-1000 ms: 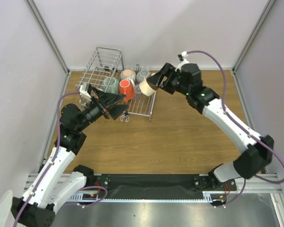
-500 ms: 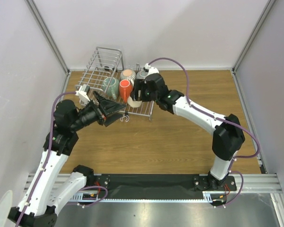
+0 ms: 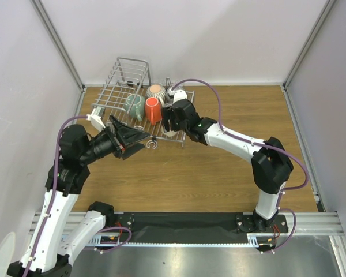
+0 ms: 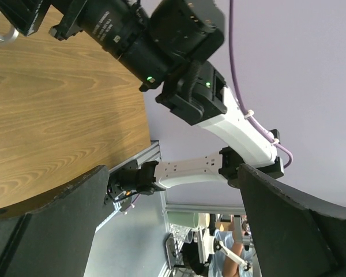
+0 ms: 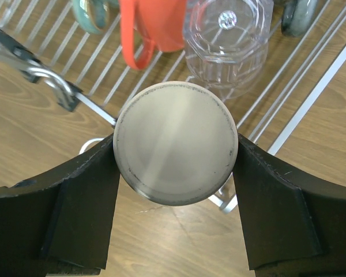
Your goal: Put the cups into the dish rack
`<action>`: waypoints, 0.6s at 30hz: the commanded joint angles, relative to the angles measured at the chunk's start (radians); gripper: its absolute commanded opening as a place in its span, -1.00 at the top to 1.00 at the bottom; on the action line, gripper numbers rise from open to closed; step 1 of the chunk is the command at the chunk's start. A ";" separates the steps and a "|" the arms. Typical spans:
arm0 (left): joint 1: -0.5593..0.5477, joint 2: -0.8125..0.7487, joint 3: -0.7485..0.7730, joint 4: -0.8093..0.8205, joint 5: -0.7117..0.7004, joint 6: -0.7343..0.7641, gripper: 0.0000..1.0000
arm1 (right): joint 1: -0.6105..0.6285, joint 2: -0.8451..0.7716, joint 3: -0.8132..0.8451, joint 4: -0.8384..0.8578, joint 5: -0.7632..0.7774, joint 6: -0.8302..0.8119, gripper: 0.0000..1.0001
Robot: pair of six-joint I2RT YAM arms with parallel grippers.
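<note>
The cream-beige cup (image 5: 176,143) sat clamped between the two fingers of the right end effector (image 3: 170,119), its flat base turned toward the wrist camera. It hung at the near edge of the dish rack (image 3: 112,92), over the flat grid tray; whether it touched the wires could not be told. Just beyond it on the tray stood a clear glass (image 5: 228,34), and beside that lay an orange-red mug (image 5: 147,26) with its handle pointing left. A teal cup (image 3: 134,104) lay left of the mug, and a ribbed cup (image 3: 155,90) stood behind it. The left end effector (image 3: 143,140) hovered with its fingers spread wide and nothing between them, over the table (image 3: 219,167) near the rack's front left side.
</note>
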 commanded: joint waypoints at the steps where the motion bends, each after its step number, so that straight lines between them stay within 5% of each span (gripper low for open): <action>1: 0.031 -0.012 0.055 -0.049 0.031 0.034 -0.99 | 0.006 0.010 -0.014 0.099 0.052 -0.048 1.00; 18: 0.083 0.025 0.092 -0.084 0.088 0.078 -1.00 | 0.003 0.087 -0.035 0.156 0.097 -0.095 1.00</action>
